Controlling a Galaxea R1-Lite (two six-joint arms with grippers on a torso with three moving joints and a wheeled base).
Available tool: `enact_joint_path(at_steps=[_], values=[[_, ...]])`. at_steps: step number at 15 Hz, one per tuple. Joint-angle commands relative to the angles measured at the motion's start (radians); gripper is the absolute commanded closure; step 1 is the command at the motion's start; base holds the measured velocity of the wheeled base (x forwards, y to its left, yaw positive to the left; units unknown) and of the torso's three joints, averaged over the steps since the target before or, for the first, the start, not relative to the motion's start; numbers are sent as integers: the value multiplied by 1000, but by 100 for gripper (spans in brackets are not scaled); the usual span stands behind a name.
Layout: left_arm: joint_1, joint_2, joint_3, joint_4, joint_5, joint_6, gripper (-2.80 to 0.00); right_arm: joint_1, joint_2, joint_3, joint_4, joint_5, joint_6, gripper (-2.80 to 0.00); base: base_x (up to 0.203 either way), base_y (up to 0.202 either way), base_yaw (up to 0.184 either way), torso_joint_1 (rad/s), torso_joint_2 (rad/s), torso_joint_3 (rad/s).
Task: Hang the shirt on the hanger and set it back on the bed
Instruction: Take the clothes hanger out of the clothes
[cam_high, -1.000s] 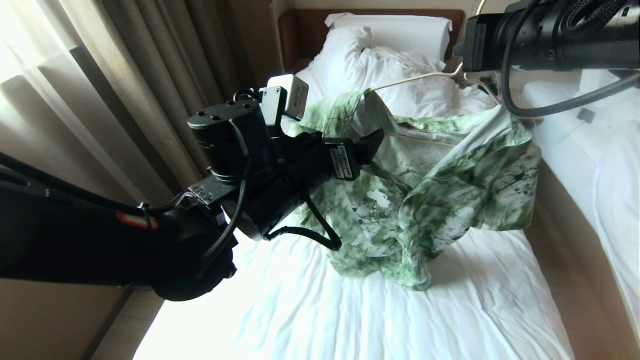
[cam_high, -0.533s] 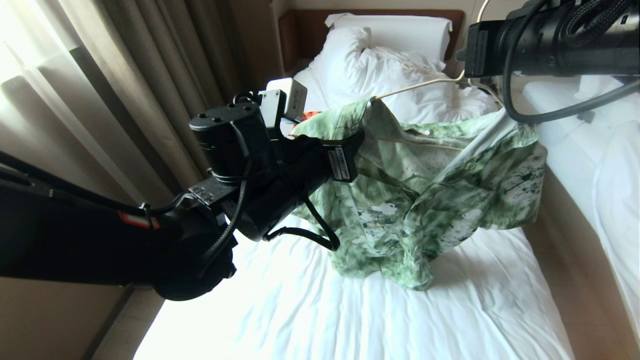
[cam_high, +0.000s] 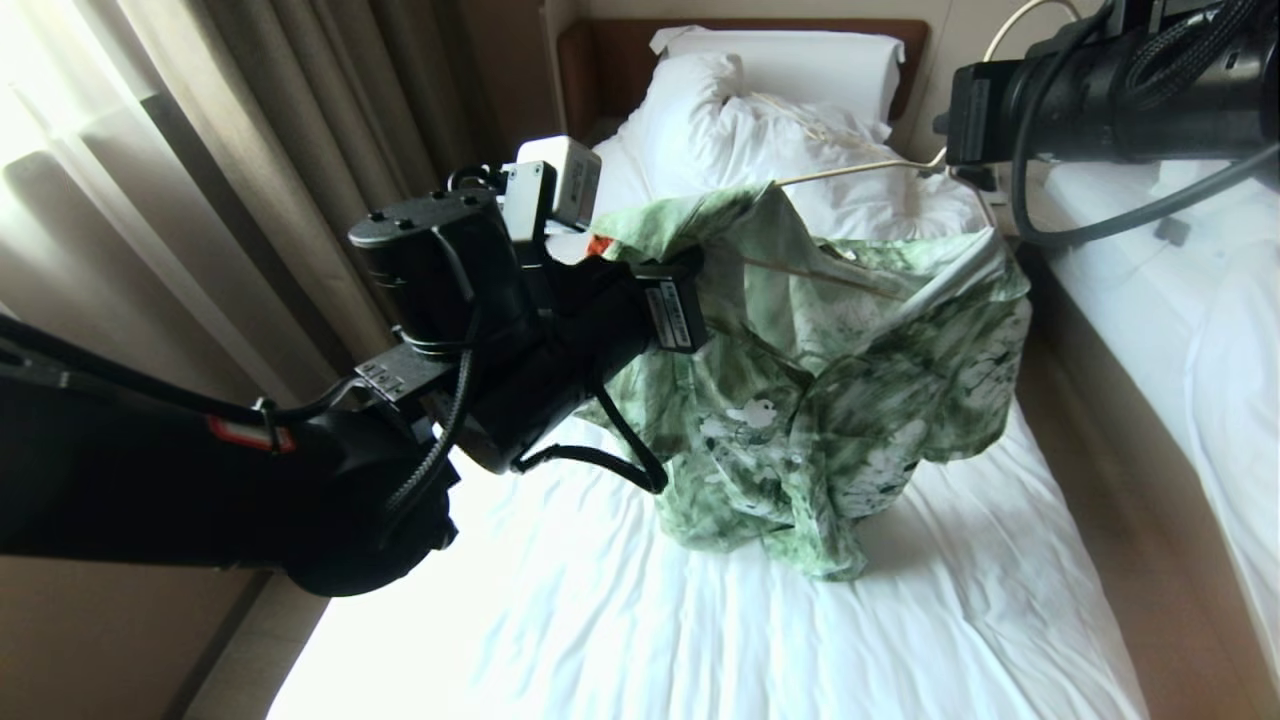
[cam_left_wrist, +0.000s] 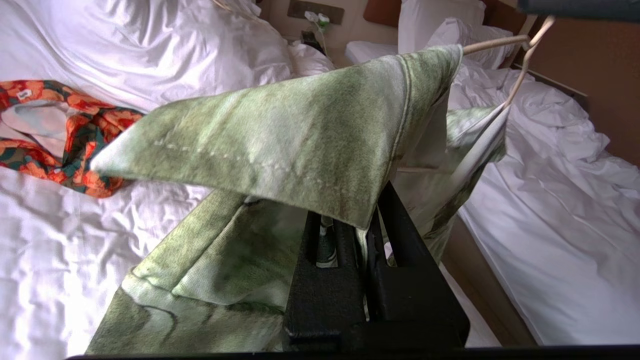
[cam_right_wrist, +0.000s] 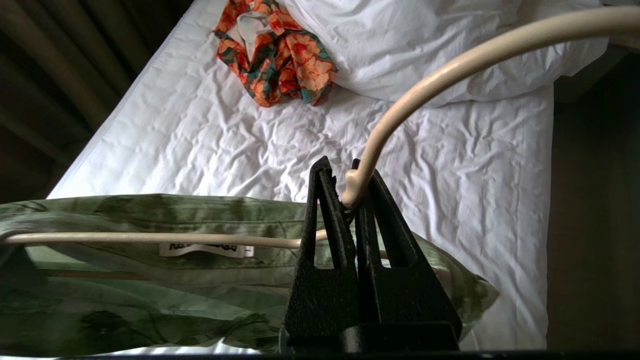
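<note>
The green flowered shirt (cam_high: 850, 370) hangs above the bed (cam_high: 700, 620), draped over the cream wire hanger (cam_high: 850, 168), with its lower part bunched on the sheet. My left gripper (cam_high: 690, 270) is at the shirt's left side, shut on a fold of its cloth (cam_left_wrist: 280, 135); the jaws (cam_left_wrist: 362, 215) pinch fabric between them. My right gripper (cam_right_wrist: 340, 175) is shut on the hanger (cam_right_wrist: 425, 80) at its neck and holds it up at the top right of the head view. One hanger arm (cam_right_wrist: 150, 239) runs inside the shirt's collar (cam_right_wrist: 125, 265).
An orange-and-green patterned garment (cam_right_wrist: 275, 55) lies on the sheet near the duvet (cam_high: 800, 150) and pillow. Curtains (cam_high: 250, 150) hang along the left. A second white bed (cam_high: 1200, 330) stands to the right across a narrow gap.
My left gripper has shut on the shirt's cloth and drawn it slightly left. The right arm has shifted the hanger a little to the right, and the shirt's right shoulder has swung inward.
</note>
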Motion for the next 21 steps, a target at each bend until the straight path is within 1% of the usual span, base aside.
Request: enact_joint_path(at_steps=[1,4,5,6,8,11,13,15,19,21], values=[[21,-52,1,1,2,0,0,-51,32,-7,-3,-7,-10,0,0,0,0,0,0,0],[21,-80,11,4,-2,1,0,-97,66,-9,-79,-9,-63,0,0,0,0,0,0,0],[21,-80,11,4,-2,1,0,-111,73,-9,-91,-10,-88,0,0,0,0,0,0,0],[23,-80,11,4,-2,1,0,-117,72,-9,-92,-10,-94,0,0,0,0,0,0,0],[28,-76,11,4,-2,2,0,-121,68,-9,-93,-10,-94,0,0,0,0,0,0,0],[60,-45,-7,6,-3,5,0,-139,64,-10,-95,-10,-94,0,0,0,0,0,0,0],[60,-41,-2,39,-4,47,0,-139,64,-14,-95,-10,-94,0,0,0,0,0,0,0],[66,-18,-1,38,-5,56,0,-137,65,-18,-95,-10,-94,0,0,0,0,0,0,0],[78,95,-31,36,-6,58,0,-129,71,-21,-95,-8,-89,0,0,0,0,0,0,0],[95,160,-58,34,-5,61,0,-128,78,-20,-95,-8,-88,0,0,0,0,0,0,0]])
